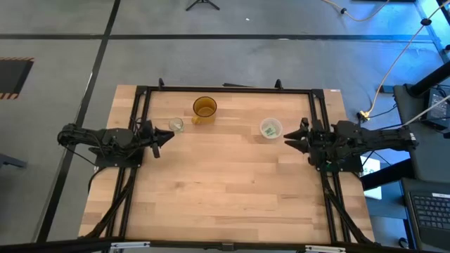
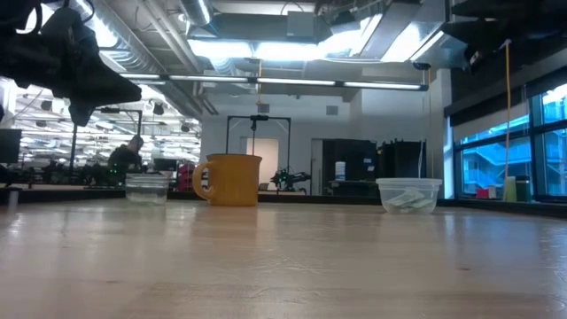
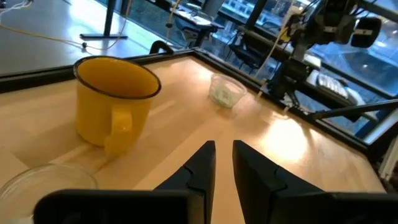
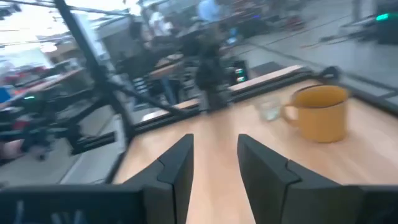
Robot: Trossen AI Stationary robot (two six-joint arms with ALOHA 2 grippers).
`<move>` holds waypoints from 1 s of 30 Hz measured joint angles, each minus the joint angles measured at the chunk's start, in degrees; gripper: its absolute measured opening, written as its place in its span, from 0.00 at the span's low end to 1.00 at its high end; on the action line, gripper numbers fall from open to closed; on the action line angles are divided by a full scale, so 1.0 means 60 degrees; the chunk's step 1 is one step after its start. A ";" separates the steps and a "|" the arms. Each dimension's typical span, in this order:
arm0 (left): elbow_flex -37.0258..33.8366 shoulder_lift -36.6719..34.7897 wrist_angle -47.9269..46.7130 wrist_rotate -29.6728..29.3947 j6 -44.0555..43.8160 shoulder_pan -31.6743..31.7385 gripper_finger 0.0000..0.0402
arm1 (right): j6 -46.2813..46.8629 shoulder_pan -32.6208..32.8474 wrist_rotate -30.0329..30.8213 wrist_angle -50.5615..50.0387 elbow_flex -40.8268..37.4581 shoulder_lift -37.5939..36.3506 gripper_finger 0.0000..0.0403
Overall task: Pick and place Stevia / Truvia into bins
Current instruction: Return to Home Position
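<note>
White packets with green print [image 1: 270,129] lie inside the wider clear plastic cup [image 1: 271,128], which stands on the table toward its far right; they also show through its wall in the low view [image 2: 406,200]. The smaller glass cup [image 1: 176,125] stands toward the far left. I see no packet lying on the bare table. My left gripper [image 1: 166,138] hovers nearly closed at the left frame rail, just near of the glass cup [image 3: 37,182]. My right gripper [image 1: 291,138] hovers open just right of the plastic cup. Neither holds anything.
An amber-yellow mug [image 1: 204,109] stands at the far middle of the table, between the two cups, its handle toward the near side [image 3: 119,130]. A black frame [image 1: 225,89] runs along the far, left and right sides. The wooden top [image 1: 225,190] spreads wide toward the near edge.
</note>
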 joint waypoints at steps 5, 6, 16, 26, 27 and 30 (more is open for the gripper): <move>0.0002 0.0000 0.0001 0.0000 0.0239 0.0000 0.12 | 0.0293 0.0003 -0.0519 -0.0035 0.0000 -0.0060 0.32; 0.0002 0.0000 -0.0007 -0.0025 0.0254 0.0000 0.12 | 0.0308 0.0001 -0.0507 -0.0033 0.0000 -0.0056 0.32; 0.0002 0.0000 -0.0046 -0.0662 0.0625 0.0000 0.12 | -0.0023 -0.0188 0.0441 -0.0074 0.0000 -0.0062 0.32; 0.0002 0.0000 -0.0057 -0.1792 0.1237 0.0377 0.10 | -0.0632 -0.2010 0.0524 -0.0643 0.0000 -0.1096 0.32; 0.0002 0.0000 -0.0057 -0.1794 0.1270 0.0480 0.10 | -0.0715 -0.2240 0.0528 -0.0847 0.0000 -0.1284 0.32; 0.0002 0.0000 -0.0054 -0.1791 0.1269 0.0783 0.09 | -0.0759 -0.2830 0.0539 -0.1371 0.0000 -0.1778 0.32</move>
